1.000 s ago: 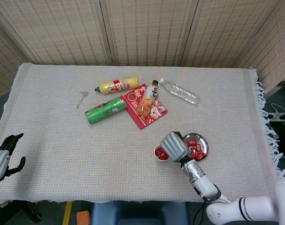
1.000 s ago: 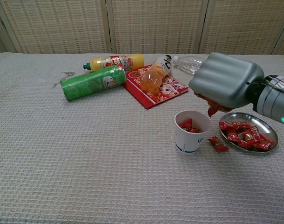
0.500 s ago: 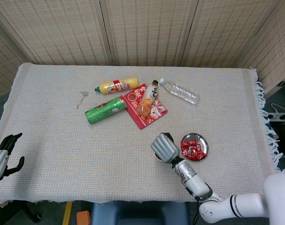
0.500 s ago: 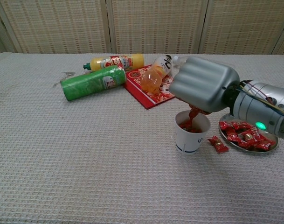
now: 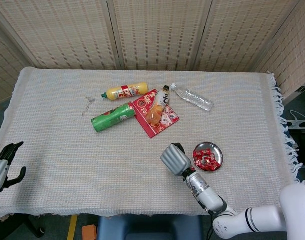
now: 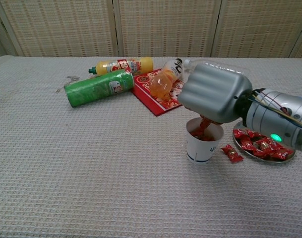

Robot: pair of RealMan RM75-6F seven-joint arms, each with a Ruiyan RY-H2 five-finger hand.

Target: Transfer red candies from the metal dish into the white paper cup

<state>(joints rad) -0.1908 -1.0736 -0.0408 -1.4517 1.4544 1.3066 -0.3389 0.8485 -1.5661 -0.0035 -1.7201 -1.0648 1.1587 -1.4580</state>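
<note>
My right hand (image 6: 213,97) directly over the white paper cup (image 6: 204,144), fingers closed on a red candy (image 6: 204,125) dipping into it, metal dish (image 6: 284,155) just right of the cup, stray candy (image 6: 232,153) between them, my left hand (image 5: 2,170) far left, holding nothing

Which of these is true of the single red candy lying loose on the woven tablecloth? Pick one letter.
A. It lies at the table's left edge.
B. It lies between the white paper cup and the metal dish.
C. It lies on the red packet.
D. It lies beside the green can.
B: in the chest view the loose red candy lies on the cloth between the white paper cup and the metal dish.
</note>
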